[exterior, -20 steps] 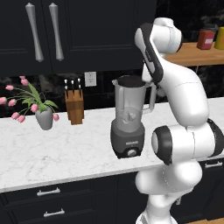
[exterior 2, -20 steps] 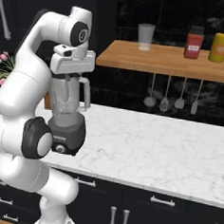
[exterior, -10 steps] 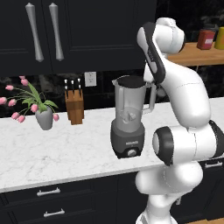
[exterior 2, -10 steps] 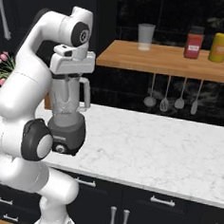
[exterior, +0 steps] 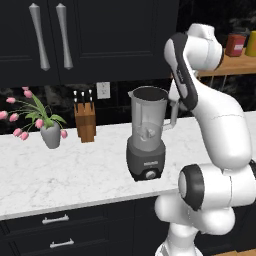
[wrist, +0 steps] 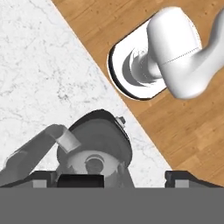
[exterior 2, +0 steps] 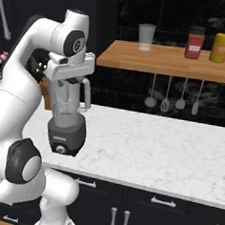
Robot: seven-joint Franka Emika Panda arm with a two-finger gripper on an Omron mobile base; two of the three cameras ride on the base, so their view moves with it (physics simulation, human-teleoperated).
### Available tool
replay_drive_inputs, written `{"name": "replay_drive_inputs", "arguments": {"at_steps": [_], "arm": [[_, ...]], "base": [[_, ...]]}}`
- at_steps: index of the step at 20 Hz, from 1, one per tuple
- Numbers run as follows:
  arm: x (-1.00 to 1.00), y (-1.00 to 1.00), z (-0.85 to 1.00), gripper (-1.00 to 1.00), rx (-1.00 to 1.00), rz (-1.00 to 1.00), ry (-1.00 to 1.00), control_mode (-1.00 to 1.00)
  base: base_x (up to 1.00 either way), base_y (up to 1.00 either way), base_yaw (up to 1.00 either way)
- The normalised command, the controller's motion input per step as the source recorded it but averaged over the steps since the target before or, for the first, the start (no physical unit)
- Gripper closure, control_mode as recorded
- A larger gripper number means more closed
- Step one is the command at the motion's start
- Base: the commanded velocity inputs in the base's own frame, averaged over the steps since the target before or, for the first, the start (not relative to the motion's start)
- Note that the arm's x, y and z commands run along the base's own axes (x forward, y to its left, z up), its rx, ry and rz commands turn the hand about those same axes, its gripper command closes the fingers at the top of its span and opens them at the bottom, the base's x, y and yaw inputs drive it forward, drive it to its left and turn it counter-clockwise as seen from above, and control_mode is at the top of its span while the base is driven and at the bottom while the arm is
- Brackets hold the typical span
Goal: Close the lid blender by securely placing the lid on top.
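- While the gripper (wrist: 111, 177) hangs directly above the blender (exterior: 147, 136), its fingers (wrist: 43, 178) stand spread wide, grasping nothing.
- The blender stands upright on the marble counter (exterior: 75, 170).

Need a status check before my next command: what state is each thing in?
Jaws: open wide.
Blender: upright on the counter; covered or not, cannot tell.
Cabinet doors: shut.
Drawers: shut.
Red jar: capped, upright on the shelf.
Cup: upright on the shelf.
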Motion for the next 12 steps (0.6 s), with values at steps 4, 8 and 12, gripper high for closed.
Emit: {"name": "replay_drive_inputs", "arguments": {"at_steps": [4,8,12], "arm": [[-0.27,0.0,0.0,-1.0,0.0,-0.16,-0.12,-1.0],[-0.46,-0.04,0.0,-1.0,0.0,-0.17,-0.1,-1.0],[-0.68,-0.17,0.0,-1.0,0.0,-0.18,-0.16,-1.0]], "base": [[0.0,0.0,0.0],[0.0,0.0,0.0],[0.0,0.0,0.0]]}}
